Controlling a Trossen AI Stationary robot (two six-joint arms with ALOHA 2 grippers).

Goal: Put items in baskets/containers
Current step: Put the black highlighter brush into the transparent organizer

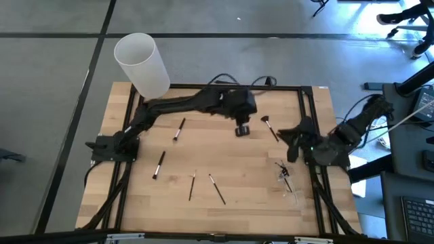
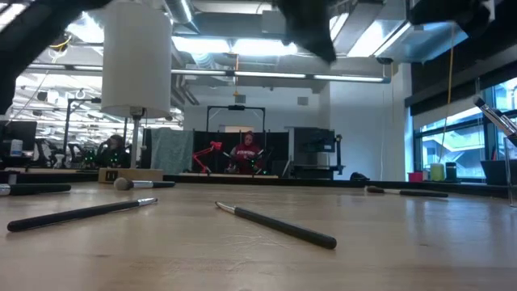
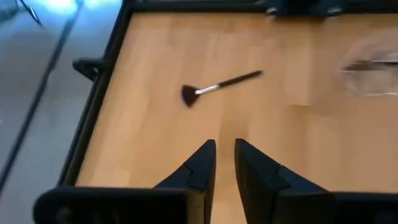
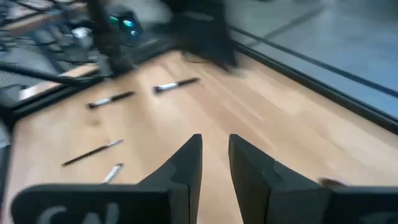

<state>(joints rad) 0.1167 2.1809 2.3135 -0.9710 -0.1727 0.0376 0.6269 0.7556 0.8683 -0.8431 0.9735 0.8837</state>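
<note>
Several thin dark makeup brushes lie flat on the wooden table: one, one, one and one. A fan-headed brush lies toward the right, also seen as the fan brush. The clear container sits near the right edge with a few brushes in it; it shows faintly as the container. My left gripper hovers above the table just left of the fan brush, fingers a narrow gap apart. My right gripper hangs right of that brush, narrowly open.
A tall white cylinder on a wooden base stands at the table's far left corner. Black frame rails run along the table's edges. Cables lie at the far edge. People sit in the room beyond.
</note>
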